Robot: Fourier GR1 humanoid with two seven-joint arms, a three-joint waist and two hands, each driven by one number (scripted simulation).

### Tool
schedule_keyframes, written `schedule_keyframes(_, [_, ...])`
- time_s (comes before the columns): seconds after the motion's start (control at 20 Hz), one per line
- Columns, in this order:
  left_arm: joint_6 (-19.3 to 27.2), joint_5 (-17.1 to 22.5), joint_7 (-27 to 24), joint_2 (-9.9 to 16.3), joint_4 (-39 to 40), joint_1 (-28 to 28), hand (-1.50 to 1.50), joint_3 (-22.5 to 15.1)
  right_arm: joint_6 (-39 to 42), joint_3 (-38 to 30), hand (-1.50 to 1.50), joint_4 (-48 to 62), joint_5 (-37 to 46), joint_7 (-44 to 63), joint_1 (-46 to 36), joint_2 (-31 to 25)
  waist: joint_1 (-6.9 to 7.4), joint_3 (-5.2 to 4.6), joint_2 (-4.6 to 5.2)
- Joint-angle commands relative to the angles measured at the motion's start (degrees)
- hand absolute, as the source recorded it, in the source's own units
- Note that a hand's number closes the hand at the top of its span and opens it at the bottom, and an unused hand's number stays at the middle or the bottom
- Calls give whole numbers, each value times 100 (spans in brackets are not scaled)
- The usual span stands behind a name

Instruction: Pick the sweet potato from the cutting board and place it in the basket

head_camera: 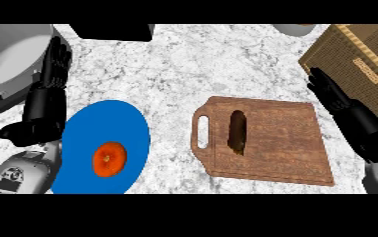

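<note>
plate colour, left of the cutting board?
Blue plate, seen in the head view, with an orange item on it.

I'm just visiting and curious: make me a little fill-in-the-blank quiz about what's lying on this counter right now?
1. The sweet potato lies on the wooden ____.
2. The orange object rests on a plate coloured ____.
3. The basket stands at the view's upper ____ corner.
4. The right hand, fingers straight, holds ____.

Missing words: cutting board; blue; right; nothing
</note>
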Motion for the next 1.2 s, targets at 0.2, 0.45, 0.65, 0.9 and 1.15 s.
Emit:
schedule_keyframes(0.2, [-863, 374, 1125, 256, 998, -57, 0, -53, 512, 4, 150, 1478, -165, -762, -1208, 630, -118, 102, 0])
schedule_keyframes(0.45, [-1124, 449, 1343, 87, 1157, 223, 0, -413, 64, 1297, -150, 654, 1328, -2818, -1120, 1691, -99, 104, -42])
schedule_keyframes(0.65, [-1139, 420, 1489, 109, 1298, 138, 0, -350, -1782, 1971, -150, 656, 2983, -2441, -930, 2344, -258, 82, -110])
schedule_keyframes(0.9, [-1275, 589, 1476, 190, 1474, 112, 0, -163, -2059, 1998, -150, 720, 4718, -389, -1524, 1307, -371, 35, -175])
schedule_keyframes(1.15, [-1215, 507, 1324, 158, 1561, 239, 0, -168, -217, 2323, -150, 322, 5302, 1250, -2037, 199, -435, 20, -222])
